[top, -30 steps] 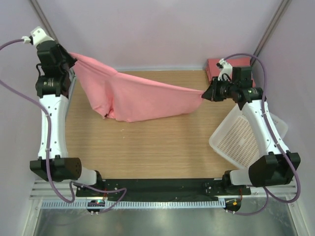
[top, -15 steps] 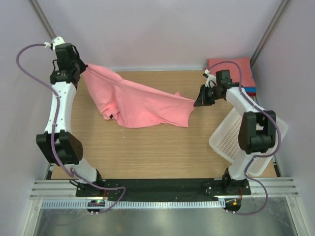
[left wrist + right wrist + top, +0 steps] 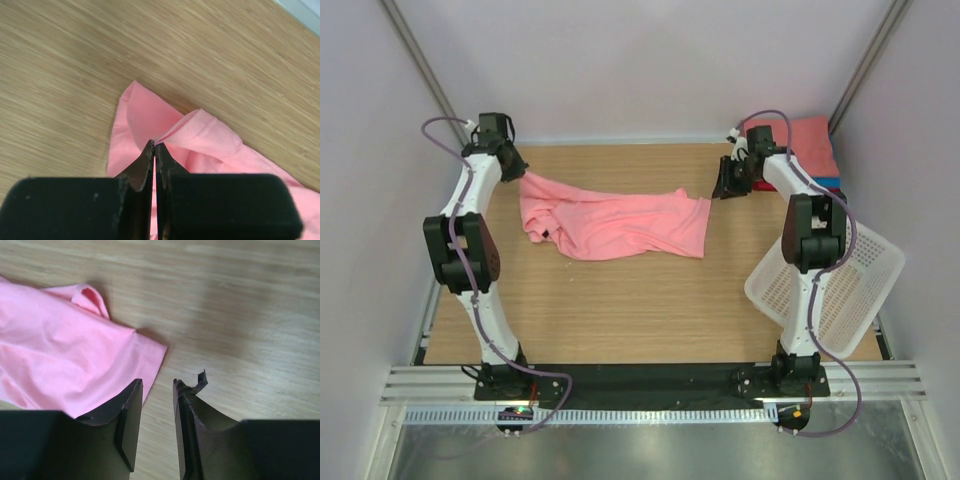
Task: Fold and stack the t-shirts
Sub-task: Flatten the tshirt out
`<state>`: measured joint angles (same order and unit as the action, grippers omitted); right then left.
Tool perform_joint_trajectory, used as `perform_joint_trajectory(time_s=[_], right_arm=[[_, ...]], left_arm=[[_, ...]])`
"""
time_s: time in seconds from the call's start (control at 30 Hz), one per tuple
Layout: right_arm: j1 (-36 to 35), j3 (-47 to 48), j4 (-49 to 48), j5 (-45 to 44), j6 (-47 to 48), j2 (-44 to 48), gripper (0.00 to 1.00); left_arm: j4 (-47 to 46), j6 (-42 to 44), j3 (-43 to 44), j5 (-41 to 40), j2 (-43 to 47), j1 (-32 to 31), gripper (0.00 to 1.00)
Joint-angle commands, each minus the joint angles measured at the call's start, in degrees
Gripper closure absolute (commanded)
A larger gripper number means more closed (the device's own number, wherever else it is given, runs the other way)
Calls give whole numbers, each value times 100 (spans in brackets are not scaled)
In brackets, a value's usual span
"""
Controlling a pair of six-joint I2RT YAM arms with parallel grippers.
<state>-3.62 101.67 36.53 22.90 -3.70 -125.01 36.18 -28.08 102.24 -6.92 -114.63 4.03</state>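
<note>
Robotics lab cell, not a home. Boxed in on three sides by plain pale walls (image 3: 650,60), with bare metal posts (image 3: 415,50) in the back corners. Floored with a wood-grain counter (image 3: 620,310). Left arm (image 3: 465,250) and right arm (image 3: 810,240), white and black, bolted to a black rail (image 3: 650,378) at its near edge, trailing purple cables (image 3: 765,113). Fronted by slotted aluminium bars (image 3: 430,382) and a toothed cable duct (image 3: 650,415). Homely touches: a white basket, a red and blue stack and one pink tee (image 3: 610,225) on the counter.
</note>
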Motion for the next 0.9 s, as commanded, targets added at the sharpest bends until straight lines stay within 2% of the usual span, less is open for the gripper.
perform_joint_trajectory(time_s=[0.0, 0.23, 0.47, 0.7, 0.87], right_arm=[[1, 546, 99, -329, 142, -146, 62], [19, 1153, 249, 30, 344, -787, 59], [1, 1110, 82, 329, 722, -937, 58], [1, 1198, 310, 1014, 1029, -1113, 58], [-7, 1171, 328, 998, 1073, -1183, 60]], left_arm=[[-129, 83, 472, 138, -59, -60, 100], [-94, 311, 745, 50, -323, -60, 100], [-50, 329, 930, 94, -437, -69, 100], [-41, 355, 1000, 94, -446, -69, 100], [-41, 408, 1053, 77, -438, -61, 100]])
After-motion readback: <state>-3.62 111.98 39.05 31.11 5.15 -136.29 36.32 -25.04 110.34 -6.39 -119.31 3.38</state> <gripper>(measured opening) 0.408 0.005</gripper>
